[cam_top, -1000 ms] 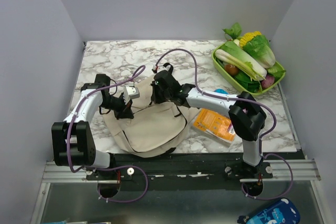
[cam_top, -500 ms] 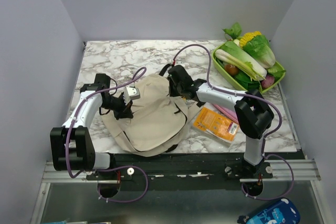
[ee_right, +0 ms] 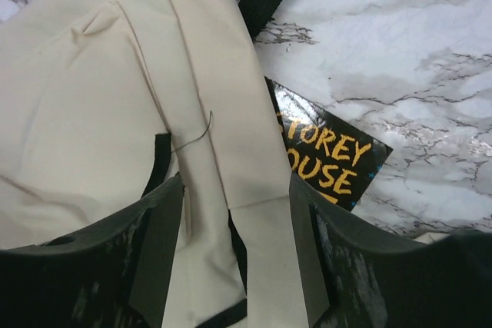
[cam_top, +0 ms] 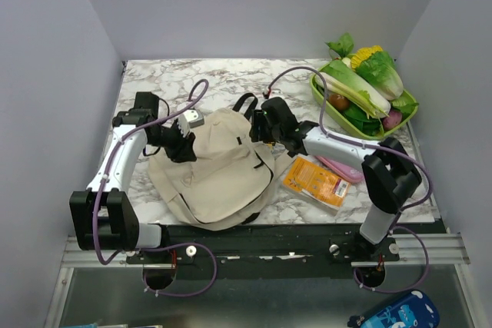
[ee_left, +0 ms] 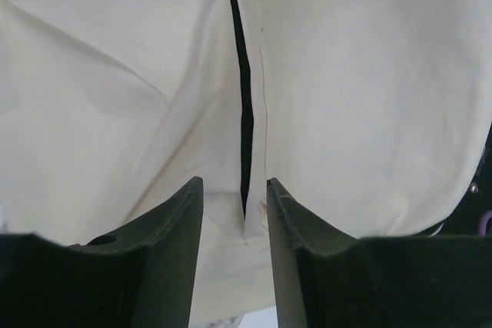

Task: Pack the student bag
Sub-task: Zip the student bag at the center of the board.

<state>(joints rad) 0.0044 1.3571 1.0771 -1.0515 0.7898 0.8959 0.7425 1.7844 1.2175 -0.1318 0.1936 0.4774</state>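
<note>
Both grippers have let go: the student bag (cam_top: 219, 178) lies rumpled. Your right arm has swung out toward the right edge, and the left gripper has risen a little.

Bag position: on the tabletop (cam_top: 165, 74), left of centre, its lower end reaching the near edge. Cream fabric is face up, with a black strap (cam_top: 246, 102) looped at the far end on the marble.

Left gripper (cam_top: 182, 146): released, over the bag's left rim. Your wrist view shows the fingers parted, cream fabric below them and a black seam line running into the gap. No fabric is pinched.

Right gripper (cam_top: 260, 127): released too, at the bag's far-right corner. In the wrist view the fingers stand wide and a flat beige strap (ee_right: 231, 113) lies lengthwise under the gap, with a loose thread on it. Can't tell whether the pads touch the strap's edges.

Just beside that strap a dark cover with yellow lettering (ee_right: 330, 163) pokes out from under the bag's edge onto the marble. Can't match it to anything in the overhead view.

Orange book (cam_top: 311, 180) lies flat just right of the bag, toward the near edge. Pink item (cam_top: 344, 169) touches its far side, partly hidden by your right arm; can't tell what it is.

Green tray (cam_top: 317, 90) of vegetables sits in the far-right corner, well apart from the bag.
</note>
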